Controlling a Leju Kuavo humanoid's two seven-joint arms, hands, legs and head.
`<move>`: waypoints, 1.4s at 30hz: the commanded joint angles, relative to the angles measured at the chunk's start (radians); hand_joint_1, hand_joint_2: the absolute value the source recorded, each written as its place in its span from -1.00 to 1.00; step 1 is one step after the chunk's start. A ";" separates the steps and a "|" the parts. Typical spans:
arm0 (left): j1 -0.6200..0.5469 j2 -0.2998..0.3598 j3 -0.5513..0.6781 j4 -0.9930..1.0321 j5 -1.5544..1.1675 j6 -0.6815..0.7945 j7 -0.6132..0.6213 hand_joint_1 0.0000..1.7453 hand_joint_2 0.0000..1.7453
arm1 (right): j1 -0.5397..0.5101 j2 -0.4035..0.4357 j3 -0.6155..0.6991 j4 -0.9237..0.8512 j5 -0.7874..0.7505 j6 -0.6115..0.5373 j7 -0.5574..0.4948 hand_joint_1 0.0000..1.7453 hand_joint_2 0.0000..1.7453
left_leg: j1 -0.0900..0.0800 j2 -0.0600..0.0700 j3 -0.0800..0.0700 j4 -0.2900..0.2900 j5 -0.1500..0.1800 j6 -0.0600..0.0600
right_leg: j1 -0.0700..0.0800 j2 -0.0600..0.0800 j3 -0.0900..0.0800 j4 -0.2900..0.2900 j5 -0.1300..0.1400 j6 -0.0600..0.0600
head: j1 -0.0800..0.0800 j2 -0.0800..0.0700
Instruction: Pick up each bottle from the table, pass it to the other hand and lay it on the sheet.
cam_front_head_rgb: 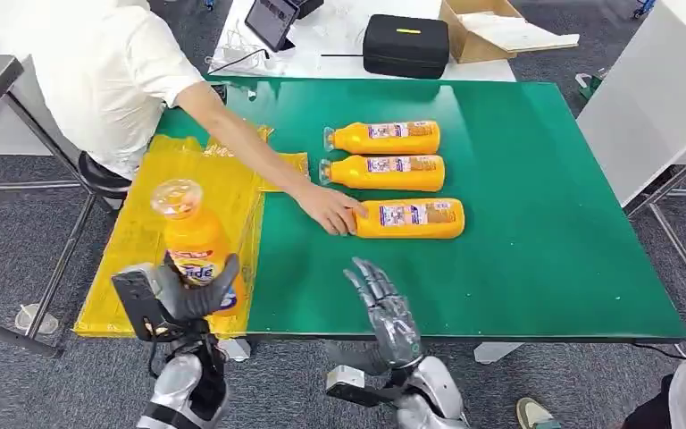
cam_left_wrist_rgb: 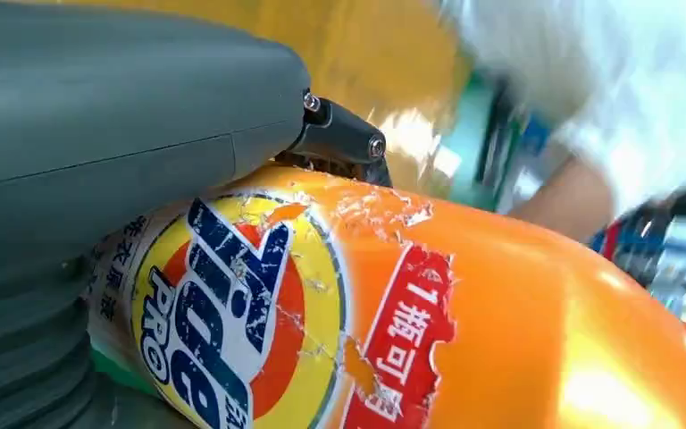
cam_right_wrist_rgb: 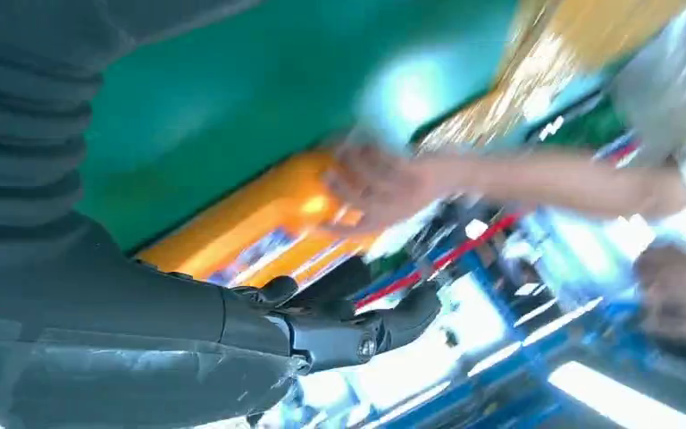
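While left hand (cam_front_head_rgb: 181, 299) grips upright bottle (cam_front_head_rgb: 195, 241) low on label, near-left over yellow sheet (cam_front_head_rgb: 134, 241), top-heavy bottle may tip or slip when laid down. Thumb lies across front of label, fingers behind. Right hand (cam_front_head_rgb: 386, 308) empty, fingers spread, near edge. Farther: person's hand (cam_front_head_rgb: 329, 210) touching nearest of three lying bottles (cam_front_head_rgb: 408, 218); collision risk.

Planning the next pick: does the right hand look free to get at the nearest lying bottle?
Probably not yet. The right hand is open and just short of the nearest bottle, but a person's hand rests on its cap end, in the way.
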 commanded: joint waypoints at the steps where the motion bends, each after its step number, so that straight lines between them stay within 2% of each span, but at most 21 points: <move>1: -0.008 0.053 0.070 -0.028 0.034 -0.058 0.059 1.00 1.00 | 0.059 0.062 -0.240 -0.091 -0.028 -0.004 -0.012 -1.00 -1.00 | 0.000 0.000 0.003 -0.001 -0.001 0.000 | 0.000 -0.001 0.003 0.000 -0.001 -0.001 | 0.000 0.000; 2: -0.037 0.088 0.037 0.027 -0.172 0.103 0.037 1.00 1.00 | 0.061 0.049 -0.212 -0.093 -0.070 -0.004 -0.012 -1.00 -1.00 | 0.000 0.001 0.005 -0.001 -0.001 0.001 | 0.000 -0.001 0.005 0.000 -0.002 -0.002 | 0.000 0.000; 3: -0.062 0.085 0.060 0.080 -0.339 0.139 0.051 1.00 1.00 | 0.065 0.037 -0.191 -0.114 -0.085 -0.004 -0.012 -1.00 -1.00 | 0.000 0.001 0.004 -0.001 -0.001 0.000 | 0.000 0.000 0.004 0.000 -0.001 -0.002 | 0.000 0.000; 4: -0.085 0.082 0.146 0.146 -0.644 0.139 0.123 1.00 1.00 | 0.062 0.030 -0.164 -0.125 -0.095 -0.004 -0.012 -1.00 -1.00 | -0.001 0.001 0.004 -0.001 0.000 0.000 | 0.000 0.000 0.003 -0.001 0.000 -0.001 | 0.000 0.000; 5: -0.129 0.092 0.171 0.239 -0.803 0.139 0.180 1.00 1.00 | 0.055 0.026 -0.140 -0.129 -0.102 -0.004 -0.012 -1.00 1.00 | 0.000 0.001 0.005 -0.001 -0.001 0.000 | 0.000 0.000 0.005 -0.001 -0.001 -0.002 | 0.000 0.000; 8: -0.288 0.138 0.110 0.500 -0.914 0.074 0.267 1.00 1.00 | 0.035 0.027 -0.109 -0.109 -0.127 -0.004 -0.012 -1.00 1.00 | -0.001 0.003 0.011 -0.003 -0.001 0.001 | 0.000 0.000 0.009 -0.001 -0.002 -0.004 | 0.000 0.000; 10: -0.360 0.160 0.050 0.599 -1.013 0.019 0.345 1.00 1.00 | 0.028 0.023 -0.094 -0.102 -0.147 -0.004 -0.012 -1.00 1.00 | 0.000 -0.002 0.004 -0.002 0.002 0.000 | 0.000 -0.004 0.004 -0.001 0.000 -0.002 | 0.000 0.000; 11: -0.380 0.168 0.025 0.622 -1.052 -0.001 0.369 1.00 1.00 | 0.028 0.021 -0.089 -0.106 -0.156 -0.004 -0.012 -1.00 1.00 | 0.000 -0.002 0.009 -0.003 0.002 0.000 | 0.001 -0.005 0.009 -0.001 -0.001 -0.004 | 0.000 0.000; 12: -0.401 0.177 0.003 0.643 -1.084 -0.023 0.380 1.00 1.00 | 0.024 0.017 -0.078 -0.098 -0.169 -0.004 -0.012 -1.00 1.00 | 0.000 -0.001 0.003 -0.001 0.003 -0.001 | 0.001 -0.002 0.003 -0.001 0.000 -0.002 | 0.000 0.000; 13: -0.433 0.201 -0.069 0.683 -1.181 -0.083 0.415 1.00 1.00 | 0.029 0.014 -0.074 -0.125 -0.163 -0.004 -0.012 -1.00 1.00 | 0.000 0.000 0.005 -0.001 0.003 -0.001 | 0.001 -0.001 0.004 0.000 0.000 -0.002 | 0.000 0.000; 17: -0.452 0.227 -0.108 0.705 -1.233 -0.164 0.421 1.00 1.00 | 0.031 0.003 -0.057 -0.126 -0.202 -0.004 -0.012 -1.00 1.00 | 0.001 0.001 0.002 0.000 0.004 -0.001 | 0.001 -0.001 0.001 0.000 0.002 -0.003 | 0.000 0.000; 23: -0.487 0.271 -0.177 0.759 -1.285 -0.369 0.402 1.00 1.00 | 0.050 -0.012 -0.050 -0.138 -0.220 -0.004 -0.012 -1.00 1.00 | 0.001 0.002 0.004 0.000 0.003 -0.002 | 0.001 0.000 0.002 0.000 0.001 -0.003 | 0.000 0.000; 24: -0.494 0.276 -0.177 0.764 -1.281 -0.400 0.405 0.28 1.00 | 0.049 -0.013 -0.042 -0.132 -0.240 -0.004 -0.012 -1.00 1.00 | 0.001 0.002 0.002 0.000 0.003 -0.002 | 0.001 0.000 0.000 0.000 0.002 -0.003 | 0.000 0.000; 25: -0.498 0.277 -0.179 0.764 -1.280 -0.415 0.406 -0.84 1.00 | 0.050 -0.017 -0.040 -0.136 -0.245 -0.004 -0.012 -1.00 1.00 | 0.001 0.003 0.008 0.000 0.001 -0.001 | 0.001 -0.001 0.006 0.001 -0.001 -0.004 | 0.000 0.000; 26: -0.500 0.278 -0.178 0.763 -1.279 -0.420 0.405 -0.84 1.00 | 0.050 -0.018 -0.041 -0.139 -0.245 -0.004 -0.012 -1.00 1.00 | 0.001 0.002 0.003 0.000 0.003 -0.002 | 0.001 0.000 0.001 0.001 0.001 -0.003 | 0.000 0.000; 29: -0.500 0.278 -0.178 0.763 -1.279 -0.420 0.405 -0.84 1.00 | 0.050 -0.018 -0.041 -0.139 -0.245 -0.004 -0.012 -1.00 1.00 | 0.001 0.002 0.004 0.000 0.003 -0.002 | 0.001 0.000 0.003 0.001 0.001 -0.002 | 0.000 0.000; 30: -0.501 0.277 -0.177 0.757 -1.274 -0.425 0.402 -1.00 1.00 | 0.050 -0.018 -0.041 -0.139 -0.240 -0.004 -0.012 -1.00 1.00 | 0.001 0.002 0.002 -0.001 0.004 -0.002 | 0.000 0.001 0.001 0.000 0.001 -0.002 | 0.000 0.000; 33: -0.487 0.258 -0.132 0.717 -1.213 -0.406 0.386 -1.00 1.00 | 0.054 -0.018 -0.045 -0.137 -0.233 -0.004 -0.012 -1.00 1.00 | 0.001 0.002 0.002 0.000 0.004 -0.002 | 0.001 0.001 0.001 0.000 0.002 -0.002 | 0.000 0.000; 36: -0.449 0.262 -0.108 0.609 -1.120 -0.460 0.288 -1.00 1.00 | 0.063 -0.024 -0.037 -0.142 -0.228 -0.004 -0.012 -1.00 1.00 | 0.001 0.002 0.003 0.000 0.004 -0.002 | 0.001 0.000 0.000 0.001 0.003 -0.004 | 0.000 0.000; 40: -0.391 0.294 -0.178 0.447 -1.119 -0.500 0.332 -1.00 1.00 | 0.075 -0.030 -0.032 -0.149 -0.225 -0.004 -0.012 -1.00 1.00 | 0.000 0.003 0.009 -0.001 0.002 -0.002 | 0.001 0.000 0.006 0.000 0.000 -0.005 | 0.000 0.000; 42: -0.391 0.296 -0.184 0.451 -1.116 -0.500 0.333 -1.00 1.00 | 0.070 -0.032 -0.029 -0.142 -0.225 -0.004 -0.012 -1.00 1.00 | 0.001 0.002 0.003 0.000 0.004 -0.002 | 0.001 0.000 0.001 0.001 0.002 -0.004 | 0.000 0.000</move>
